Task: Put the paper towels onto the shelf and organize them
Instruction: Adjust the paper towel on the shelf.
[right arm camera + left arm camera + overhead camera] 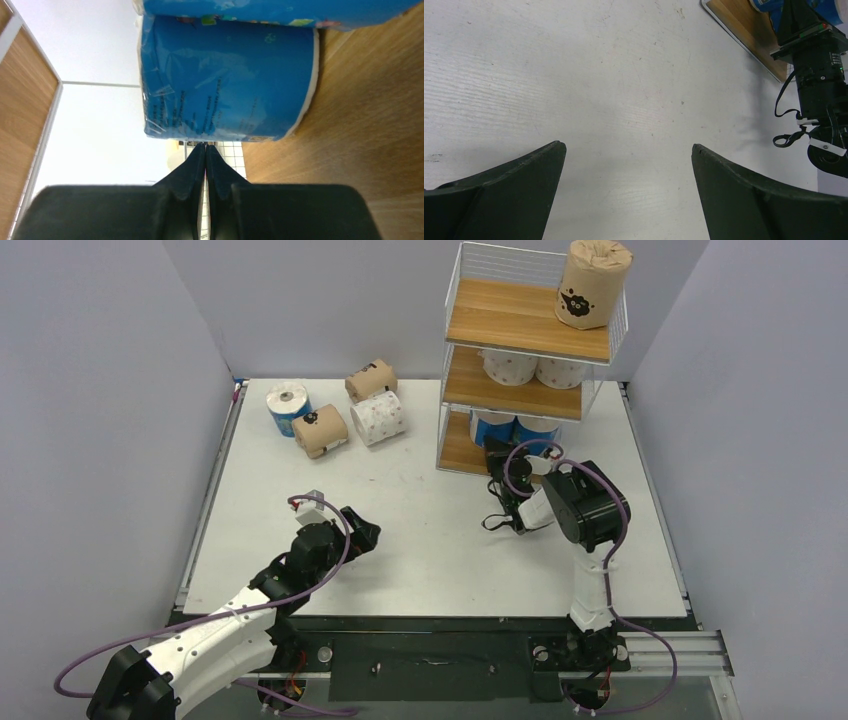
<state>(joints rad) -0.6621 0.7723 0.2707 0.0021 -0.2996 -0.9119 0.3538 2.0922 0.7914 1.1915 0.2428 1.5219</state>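
Observation:
The shelf (510, 310) stands at the back right. A brown roll (592, 285) stands on its top board, two white dotted rolls (510, 367) lie on the middle board, and two blue rolls (535, 430) are on the bottom board. At the table's back left lie a blue-and-white roll (288, 407), two brown rolls (320, 430) (370, 379) and a white dotted roll (378, 418). My right gripper (205, 146) is shut and empty, its tips just short of a blue roll (225, 85) on the bottom board (370, 125). My left gripper (626, 145) hangs open over bare table.
The table (430, 550) is white, with grey walls on three sides. The left wrist view shows the right arm (819, 75) beside the shelf's bottom corner (744, 30). A raised rail (205, 510) runs along the table's left edge.

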